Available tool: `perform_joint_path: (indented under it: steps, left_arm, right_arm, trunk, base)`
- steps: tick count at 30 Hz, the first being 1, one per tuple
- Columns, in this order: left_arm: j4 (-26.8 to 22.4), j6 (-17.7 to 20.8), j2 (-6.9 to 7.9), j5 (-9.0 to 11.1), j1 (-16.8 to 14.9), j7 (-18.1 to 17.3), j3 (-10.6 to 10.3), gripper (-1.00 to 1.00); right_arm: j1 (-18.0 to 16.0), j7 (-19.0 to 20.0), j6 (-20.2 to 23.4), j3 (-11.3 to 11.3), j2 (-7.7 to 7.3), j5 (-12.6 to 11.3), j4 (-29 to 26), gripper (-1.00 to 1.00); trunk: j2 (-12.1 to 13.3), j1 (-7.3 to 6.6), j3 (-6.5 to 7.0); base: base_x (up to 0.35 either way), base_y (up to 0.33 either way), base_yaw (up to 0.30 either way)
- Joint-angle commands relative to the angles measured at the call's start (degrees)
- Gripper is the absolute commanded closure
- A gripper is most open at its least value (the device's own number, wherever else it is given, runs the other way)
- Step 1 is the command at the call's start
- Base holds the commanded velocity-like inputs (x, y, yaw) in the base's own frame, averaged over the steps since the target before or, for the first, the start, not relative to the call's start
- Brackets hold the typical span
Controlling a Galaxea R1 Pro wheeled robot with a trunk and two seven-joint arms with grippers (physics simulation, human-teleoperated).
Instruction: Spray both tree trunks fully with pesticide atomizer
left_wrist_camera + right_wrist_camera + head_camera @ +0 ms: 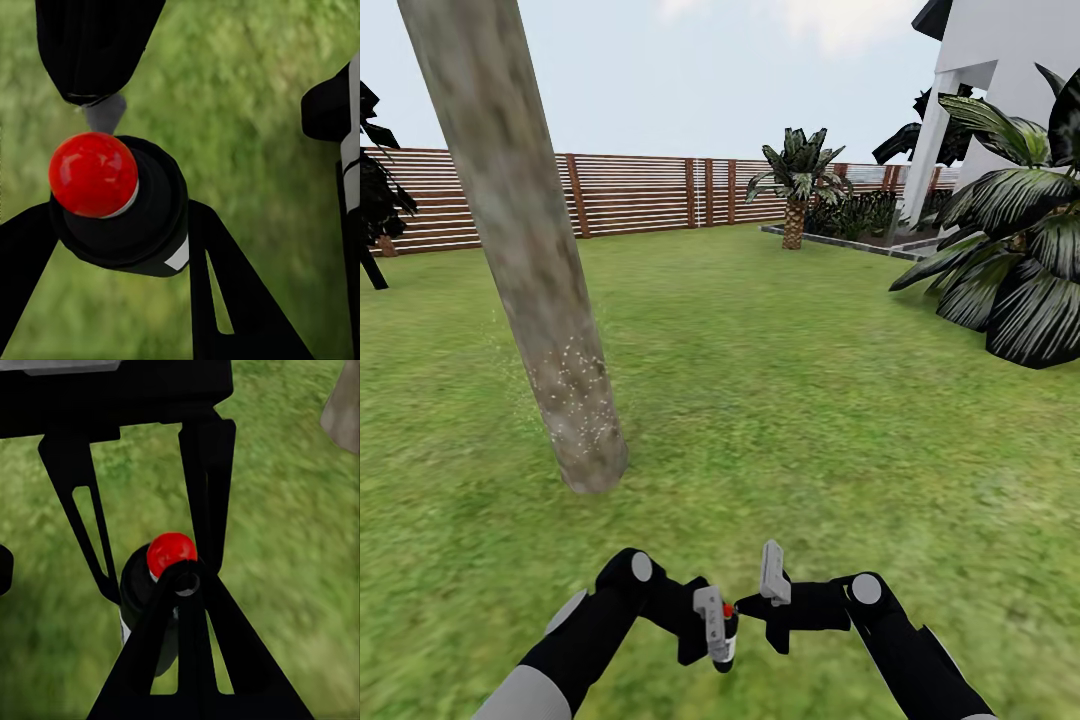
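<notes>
On the lawn [780, 400] of the garden, I stand close to one tree trunk [525, 240], which leans up and out past the top of my head view at the left. It is pale grey-beige with brownish mottling, and a scatter of fine white specks covers its lower part, just above the base.

Low in front of me my two arms meet. My left pincer [712, 622] is closed on the pesticide atomizer [726, 640], a small black bottle with a round red knob on top; it is held upright above the grass, clear of the floor. In the left wrist view the atomizer [124, 206] sits squeezed between my dark fingers [232, 300], the red knob facing the camera.

My right pincer [772, 590] hovers just beside the bottle, its dark fingers next to the knob. In the right wrist view the atomizer [154, 585] shows right behind my right pincer [187, 577], whose fingers [202, 487] run close alongside the red knob; whether they press on it or how far apart they stand I cannot tell.

Farther off, a brown slatted fence [650, 190] crosses the back of the garden. A small palm-like plant [796, 180] stands near it, larger broad-leaved plants [1020, 270] crowd the right side, and the white house [1000, 70] rises behind them. Dark foliage [375, 200] shows at the far left edge.
</notes>
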Motion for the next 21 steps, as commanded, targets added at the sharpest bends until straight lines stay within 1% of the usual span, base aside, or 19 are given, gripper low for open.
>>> perform_joint_path:
  steps: [1,4,5,7,9,13,17,18,19,20,21]
  left_arm:
    - [0.05,-0.08,0.09,-0.04,0.00,-0.01,0.17,1.00]
    - [0.18,-0.09,0.69,-0.40,0.00,-0.01,0.40,1.00]
    - [0.23,-0.06,1.13,-0.48,0.04,-0.04,0.44,1.00]
    - [0.19,-0.01,3.24,-0.62,0.01,-0.07,0.46,1.00]
    - [0.18,0.12,6.10,-0.67,0.07,-0.02,0.46,1.00]
    - [0.18,0.46,10.57,-0.68,0.09,0.01,0.46,1.00]
    - [0.26,0.60,15.76,-0.57,0.26,-0.07,0.54,1.00]
    - [0.58,0.54,17.09,-0.44,0.30,-0.03,0.57,1.00]
    - [1.58,0.50,18.26,-0.26,0.33,0.05,0.62,1.00]
    - [3.16,0.35,19.01,-0.16,0.34,0.11,1.07,1.00]
    - [4.75,0.17,19.44,-0.13,0.34,0.16,2.23,1.00]
  right_arm:
    - [0.00,0.00,0.00,0.00,0.00,0.00,0.00,1.00]
    - [0.01,0.00,0.00,0.00,0.00,-0.03,0.00,1.00]
    - [0.01,0.00,0.00,0.00,0.00,-0.04,0.00,1.00]
    - [0.01,0.00,0.00,0.00,0.00,-0.02,0.00,1.00]
    - [0.01,0.00,0.00,-0.04,0.00,-0.02,0.08,1.00]
    - [0.01,0.01,0.00,-0.10,0.00,0.02,0.03,1.00]
    - [0.01,0.00,0.00,-0.38,-0.23,0.17,0.09,1.00]
    - [0.01,0.00,0.00,-0.45,-0.43,0.15,0.05,-1.00]
    - [0.01,0.00,0.00,-0.49,-0.61,0.15,0.04,-1.00]
    - [0.01,0.00,0.00,-0.51,-0.74,0.14,0.07,-1.00]
    - [0.01,0.00,-0.02,-0.52,-0.81,0.14,0.08,-1.00]
  trunk:
    - [0.00,0.00,0.00]
    - [0.00,0.00,0.00]
    - [0.00,0.00,0.00]
    - [0.00,0.00,0.00]
    - [0.00,0.00,0.00]
    - [0.00,0.00,0.00]
    - [0.00,0.00,0.00]
    - [0.00,0.00,0.00]
    - [0.00,0.00,0.00]
    - [0.00,0.00,0.00]
    - [0.00,0.00,0.00]
  base:
    - [0.000,0.000,0.000]
    - [0.000,0.000,0.000]
    - [0.000,0.000,0.000]
    - [0.000,0.000,0.000]
    - [0.000,0.000,0.000]
    - [0.000,0.000,0.000]
    - [0.000,0.000,0.000]
    - [0.000,0.000,0.000]
    - [0.000,0.000,0.000]
    - [0.000,0.000,0.000]
    - [0.000,0.000,0.000]
